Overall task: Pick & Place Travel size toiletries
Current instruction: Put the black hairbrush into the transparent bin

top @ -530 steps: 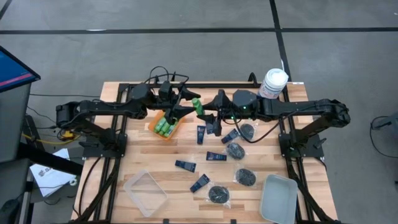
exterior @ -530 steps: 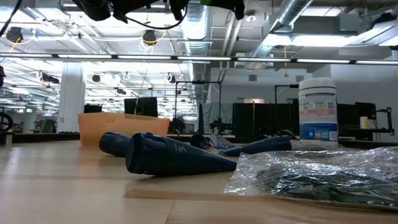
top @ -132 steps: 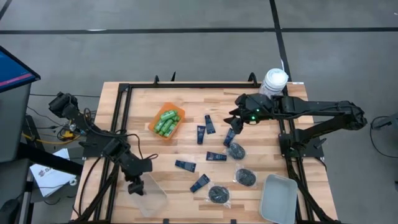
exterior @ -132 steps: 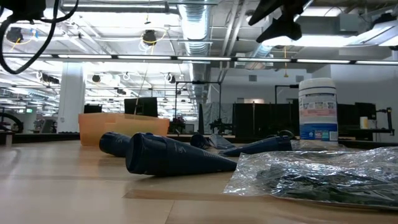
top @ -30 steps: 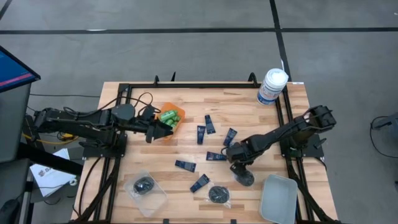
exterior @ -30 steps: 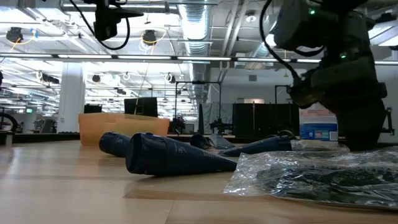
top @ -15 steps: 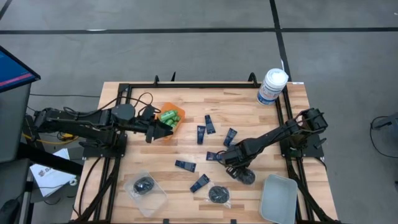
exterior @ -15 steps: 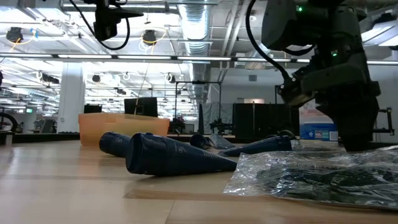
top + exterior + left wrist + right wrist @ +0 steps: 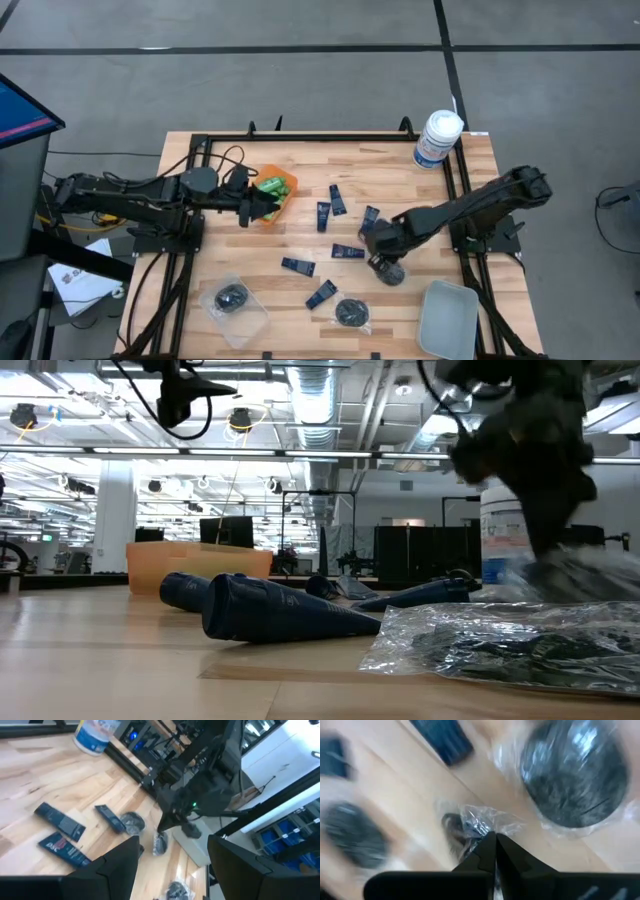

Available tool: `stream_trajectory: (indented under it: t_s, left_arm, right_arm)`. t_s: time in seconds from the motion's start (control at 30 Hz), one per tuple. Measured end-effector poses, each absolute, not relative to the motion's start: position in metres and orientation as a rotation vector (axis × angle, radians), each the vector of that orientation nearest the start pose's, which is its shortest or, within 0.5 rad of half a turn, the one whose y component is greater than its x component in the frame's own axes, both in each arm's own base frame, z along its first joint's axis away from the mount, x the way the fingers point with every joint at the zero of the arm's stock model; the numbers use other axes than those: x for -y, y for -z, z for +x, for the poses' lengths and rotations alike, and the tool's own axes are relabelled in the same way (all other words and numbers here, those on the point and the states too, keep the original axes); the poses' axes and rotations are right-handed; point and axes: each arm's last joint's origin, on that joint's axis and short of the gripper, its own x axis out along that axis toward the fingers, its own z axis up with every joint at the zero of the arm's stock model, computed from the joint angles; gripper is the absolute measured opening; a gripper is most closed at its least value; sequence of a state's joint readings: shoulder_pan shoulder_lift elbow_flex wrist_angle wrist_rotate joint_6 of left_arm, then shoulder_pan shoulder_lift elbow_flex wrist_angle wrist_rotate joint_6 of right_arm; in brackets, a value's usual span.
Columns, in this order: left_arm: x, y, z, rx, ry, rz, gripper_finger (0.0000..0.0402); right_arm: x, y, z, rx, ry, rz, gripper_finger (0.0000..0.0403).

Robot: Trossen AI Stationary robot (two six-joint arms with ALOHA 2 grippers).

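The right pincer (image 9: 381, 262) is clamped on a thin fold of the clear packet (image 9: 485, 827), so I'd worry the crinkly film slips free or tears as it lifts; it could also drag the neighbouring packet (image 9: 575, 775) along. The pinched packet holds a black round piece and lies mid-surface near the navy tubes (image 9: 348, 251); the left pincer (image 9: 262, 205) hovers with fingers apart over the orange bin (image 9: 284, 203) of green bottles (image 9: 271, 186).
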State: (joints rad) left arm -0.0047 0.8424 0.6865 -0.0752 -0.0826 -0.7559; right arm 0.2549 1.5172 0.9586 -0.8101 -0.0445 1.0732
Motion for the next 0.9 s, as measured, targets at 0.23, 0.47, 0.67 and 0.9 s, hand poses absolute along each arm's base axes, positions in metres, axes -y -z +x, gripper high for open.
stream_trajectory:
  t_s: [0.23,0.47,0.67,0.9]
  left_arm:
    - [-0.009,-0.302,0.206,-0.105,-0.152,-0.692,0.0231]
    - [-0.018,-0.294,0.239,-0.044,-0.02,-0.585,0.0231]
    - [-0.027,-0.274,0.263,-0.088,0.064,-0.485,0.0232]
    - [-0.033,-0.25,0.278,-0.173,0.135,-0.411,0.0261]
  right_arm:
    - [-0.045,-0.232,0.247,-1.1,0.529,0.827,0.0]
    - [-0.022,-0.246,0.261,-0.891,0.486,0.845,0.0]
    - [-0.011,-0.253,0.273,-0.769,0.433,0.844,0.0]
    - [-0.003,-0.259,0.279,-0.684,0.408,0.846,0.0]
